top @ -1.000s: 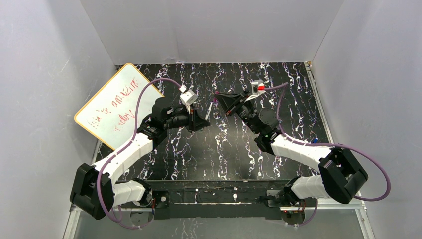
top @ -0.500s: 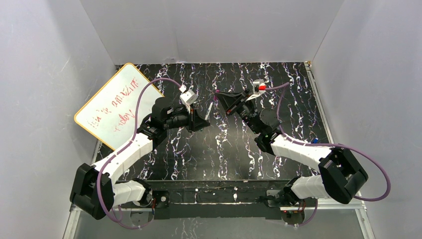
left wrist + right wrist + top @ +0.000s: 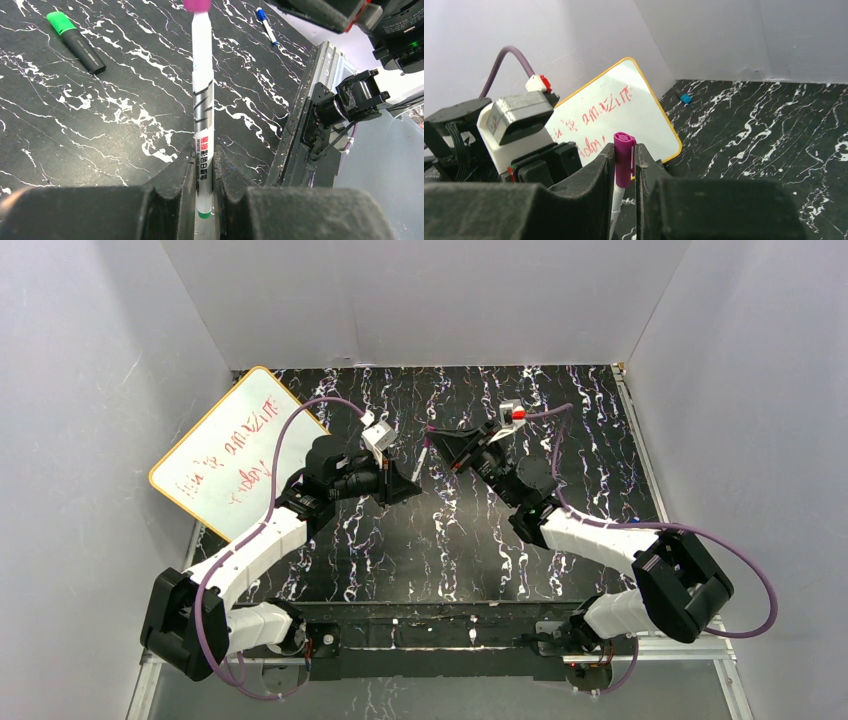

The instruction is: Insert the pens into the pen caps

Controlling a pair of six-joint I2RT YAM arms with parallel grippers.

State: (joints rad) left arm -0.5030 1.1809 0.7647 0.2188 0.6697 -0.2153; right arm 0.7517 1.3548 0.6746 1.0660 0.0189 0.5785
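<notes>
Table of black marble pattern lies under both pairs of jaws; the yellow-rimmed whiteboard stands beyond the right jaws, well apart from them, and plays no part here.

The left gripper is clamped tight on the lower barrel of the white-grey pen; the pen runs straight out from between the jaws, tip end away from them. The right gripper is closed narrowly on the magenta cap; the cap's closed end pokes out past the fingertips, and the white barrel shows just below the cap, inside the jaws. So pen and cap meet between the two grippers; whether the cap is pushed fully home I cannot tell.

Risks, as I judge them: a slight angle between the two grips would jam the tip against the cap's rim; a hard push could slide the thin barrel back through the left jaws, since they pinch it near its tail; letting go on the right before the cap is seated would drop it.

The black marker with its green end lies on the table ahead and left of the left jaws, well apart; a small blue-capped pen lies ahead and right; both wait untouched.
</notes>
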